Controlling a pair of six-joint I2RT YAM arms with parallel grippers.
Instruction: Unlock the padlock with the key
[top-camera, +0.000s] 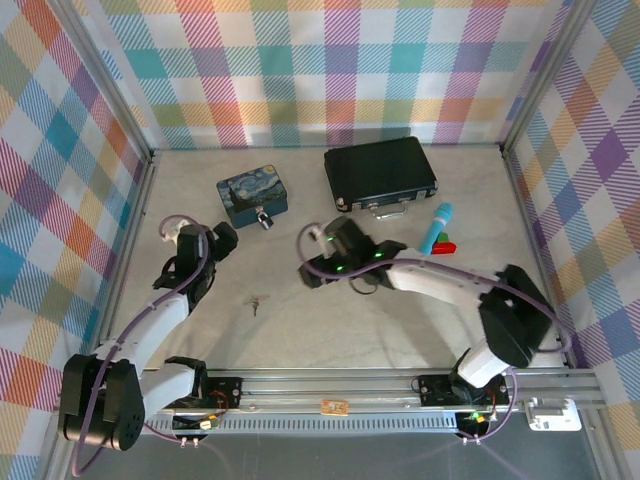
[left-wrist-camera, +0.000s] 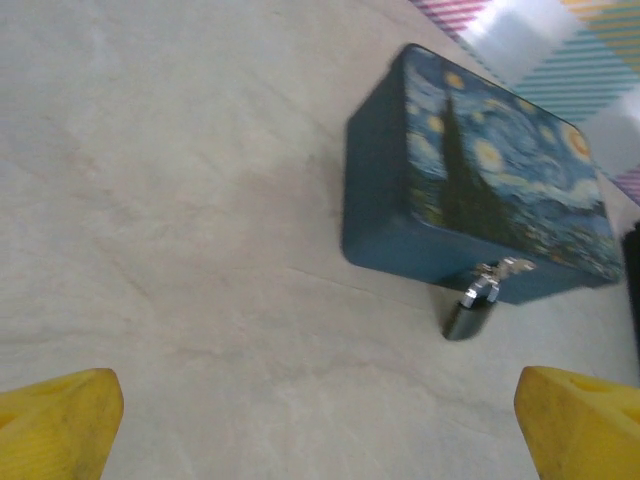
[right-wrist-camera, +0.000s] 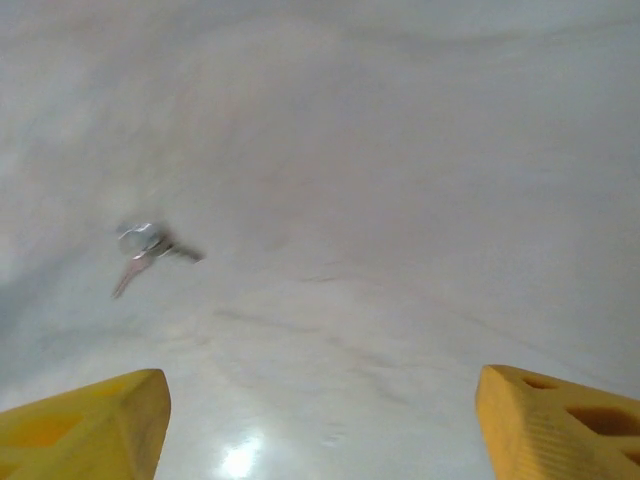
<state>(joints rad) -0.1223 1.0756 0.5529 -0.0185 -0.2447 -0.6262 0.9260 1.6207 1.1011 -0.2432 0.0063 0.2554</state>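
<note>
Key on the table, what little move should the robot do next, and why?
Probably ease the right claw sideways over the key. The key lies loose on the table, off to one side of the open claw, not yet held.

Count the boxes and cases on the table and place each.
2. The blue painted tin sits left of centre, padlock at its front; the black briefcase lies to its right, farther back.

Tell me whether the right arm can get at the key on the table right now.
Probably yes. The key lies alone on the bare table, ahead of the right gripper, whose jaws stand apart. Nothing sits between them in the right wrist view.
</note>
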